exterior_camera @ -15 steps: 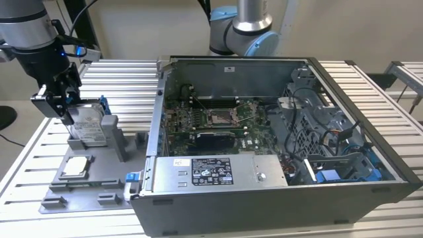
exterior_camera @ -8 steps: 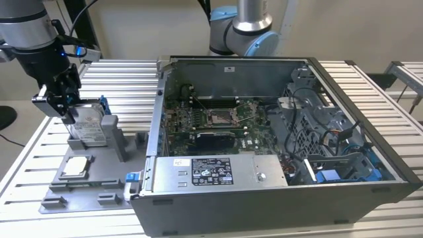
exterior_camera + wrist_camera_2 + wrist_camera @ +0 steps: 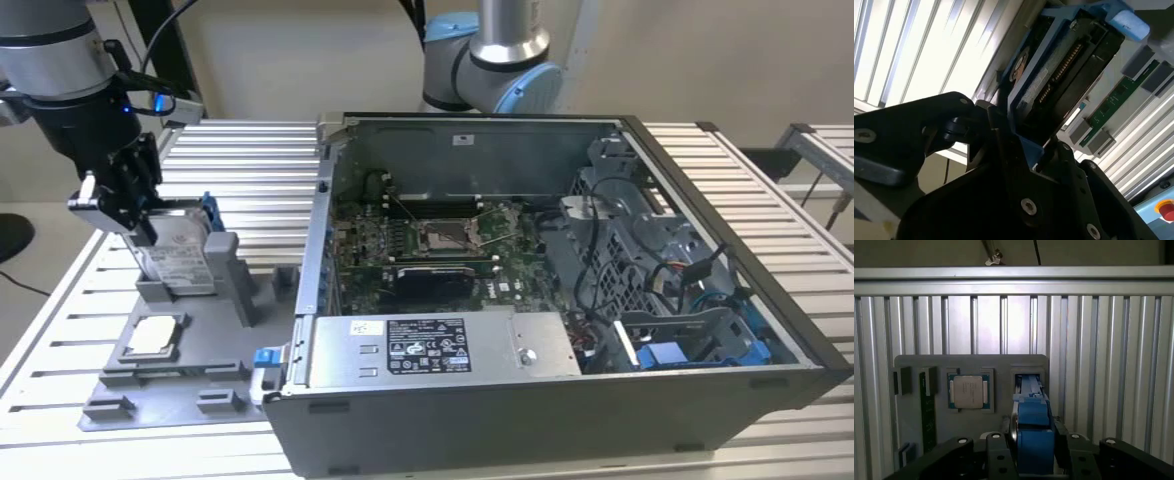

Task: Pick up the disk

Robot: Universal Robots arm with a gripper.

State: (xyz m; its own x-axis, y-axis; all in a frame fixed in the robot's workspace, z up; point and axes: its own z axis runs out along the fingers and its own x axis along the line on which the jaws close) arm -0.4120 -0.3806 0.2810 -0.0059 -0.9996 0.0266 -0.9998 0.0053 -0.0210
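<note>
The disk [image 3: 180, 252], silver with a white label and a blue frame, stands on edge in a slot of the grey fixture plate [image 3: 200, 375] at the exterior view's left. My gripper [image 3: 134, 215] comes down from above and is shut on the disk's upper end. In the second wrist view the black fingers [image 3: 996, 132] clamp the blue-framed disk [image 3: 1054, 75], whose connector pins show. In the first wrist view the disk's blue edge [image 3: 1031, 415] sits between the two finger bodies of the gripper [image 3: 1033, 455]. I cannot tell whether the disk's lower edge has left the slot.
A square silver chip [image 3: 154, 335] lies in its tray on the same plate, close beside the disk [image 3: 968, 391]. A green memory stick [image 3: 926, 415] lies by it. The open computer case [image 3: 534, 280] stands just to the exterior view's right. A second arm's base [image 3: 487, 60] rises behind it.
</note>
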